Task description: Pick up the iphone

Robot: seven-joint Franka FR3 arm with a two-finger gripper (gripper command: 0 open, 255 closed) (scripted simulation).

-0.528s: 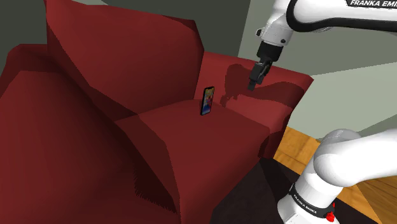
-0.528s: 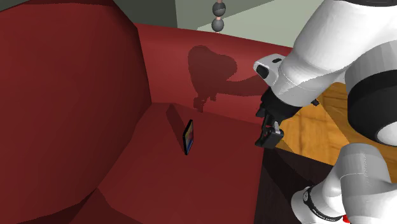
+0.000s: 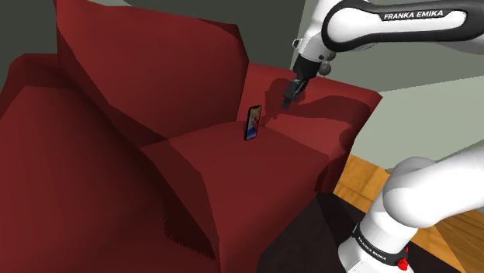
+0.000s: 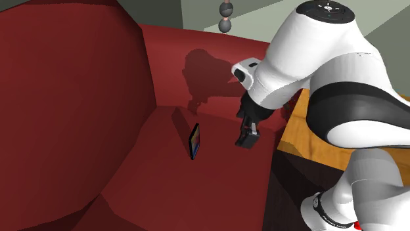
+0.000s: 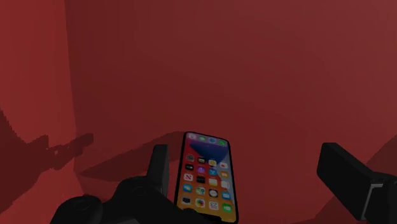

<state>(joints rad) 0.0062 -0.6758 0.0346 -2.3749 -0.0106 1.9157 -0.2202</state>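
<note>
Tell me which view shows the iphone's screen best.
The wrist view: the iphone faces the camera, app icons plain. The shoulder view shows it small, upright on the red sofa; the second exterior view, nearly edge-on.

We read "FRANKA EMIKA" in white capitals on the dark upper link of the arm [image 3: 423, 14] in the shoulder view. The same words run in small white letters along the black band [image 3: 371, 247] near the arm's base. The iphone [image 5: 205, 178] shows app icons, but nothing we can read.
</note>
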